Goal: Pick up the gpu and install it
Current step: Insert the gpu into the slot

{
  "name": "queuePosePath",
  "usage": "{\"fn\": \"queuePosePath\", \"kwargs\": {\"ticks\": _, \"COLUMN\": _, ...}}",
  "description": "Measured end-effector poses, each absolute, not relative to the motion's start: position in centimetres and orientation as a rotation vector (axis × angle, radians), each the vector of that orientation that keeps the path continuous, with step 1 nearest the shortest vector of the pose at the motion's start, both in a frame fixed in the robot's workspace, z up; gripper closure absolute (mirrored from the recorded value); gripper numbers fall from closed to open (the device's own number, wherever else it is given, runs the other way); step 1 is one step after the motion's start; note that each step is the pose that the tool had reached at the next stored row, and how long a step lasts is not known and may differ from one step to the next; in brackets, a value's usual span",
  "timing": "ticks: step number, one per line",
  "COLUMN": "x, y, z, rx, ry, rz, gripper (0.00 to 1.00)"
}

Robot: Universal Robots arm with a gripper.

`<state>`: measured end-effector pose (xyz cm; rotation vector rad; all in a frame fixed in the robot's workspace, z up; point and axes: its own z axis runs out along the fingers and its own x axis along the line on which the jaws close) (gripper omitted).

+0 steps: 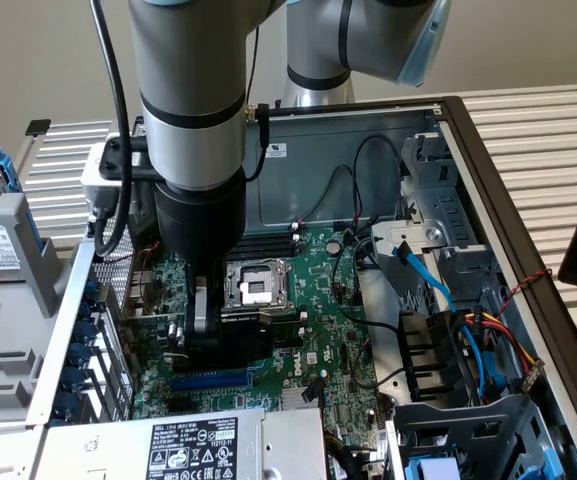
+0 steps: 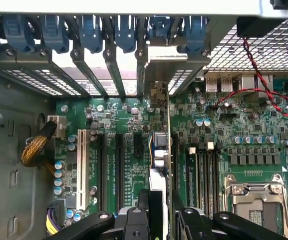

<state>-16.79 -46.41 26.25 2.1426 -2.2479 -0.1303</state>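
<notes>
The gpu (image 2: 169,145) stands on edge over the green motherboard (image 2: 124,170), lined up with an expansion slot. Its silver end bracket (image 2: 172,67) sits against the rear slot openings of the case. My gripper (image 2: 163,217) is shut on the gpu, one black finger (image 2: 136,220) on each side of the card. In the exterior view my gripper (image 1: 203,325) hangs straight down beside the CPU socket (image 1: 256,285), with the dark gpu (image 1: 213,348) under its fingers, just above a blue slot (image 1: 208,380). The card's lower edge is hidden, so I cannot tell how deep it sits.
Blue retention clips (image 2: 91,32) line the rear slots. A white slot (image 2: 82,167) and a yellow braided cable (image 2: 36,147) lie to one side, and red wires (image 2: 253,90) cross the fan grille. The power supply (image 1: 198,445), drive cages (image 1: 468,430) and blue cables (image 1: 428,280) crowd the case.
</notes>
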Motion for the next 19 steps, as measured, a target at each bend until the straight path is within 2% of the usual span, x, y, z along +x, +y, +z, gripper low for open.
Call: {"fn": "queuePosePath", "kwargs": {"ticks": 19, "x": -17.08, "y": -46.08, "z": 26.13, "rx": 2.136, "ry": -2.243, "rz": -0.102, "gripper": 0.73}}
